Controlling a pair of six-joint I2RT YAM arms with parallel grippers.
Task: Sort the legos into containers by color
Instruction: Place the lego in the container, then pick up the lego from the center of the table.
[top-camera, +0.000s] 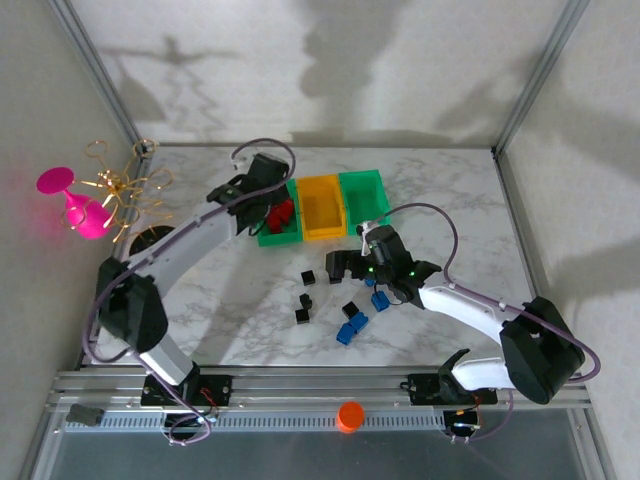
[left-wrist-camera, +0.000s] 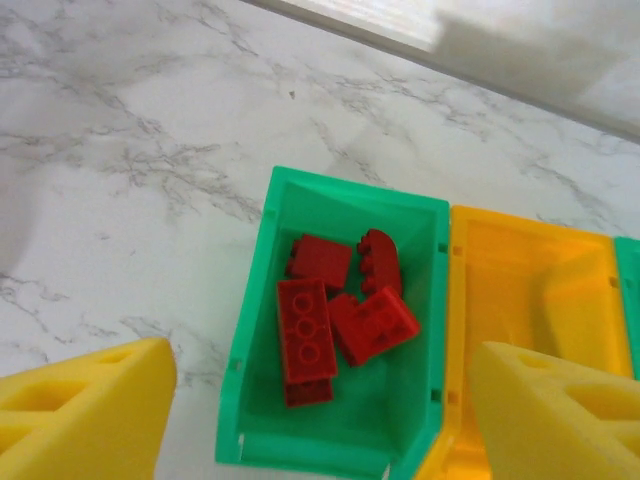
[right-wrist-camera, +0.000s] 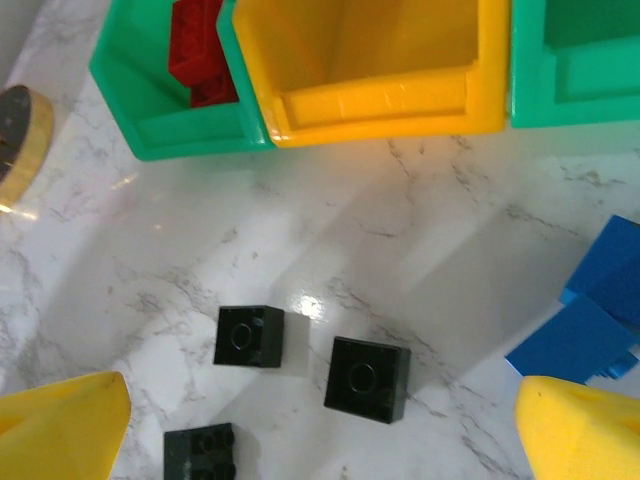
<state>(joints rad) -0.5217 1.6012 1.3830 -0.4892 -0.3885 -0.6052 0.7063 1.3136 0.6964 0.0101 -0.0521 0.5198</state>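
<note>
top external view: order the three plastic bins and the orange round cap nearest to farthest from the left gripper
1. Left green plastic bin, by the left gripper.
2. Yellow-orange plastic bin, middle.
3. Right green plastic bin, right end.
4. Orange round cap, bottom centre.

robot lab cell, marble-look table (top-camera: 460, 200), aluminium frame posts (top-camera: 95, 70), blank white walls (top-camera: 300, 60), arms (top-camera: 190, 240) bolted to metal rail (top-camera: 300, 385)

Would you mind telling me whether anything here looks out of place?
Only an orange cap looks stray, lying on the metal rail at the near edge. The red legos sit jumbled in the left green bin, as expected.
</note>
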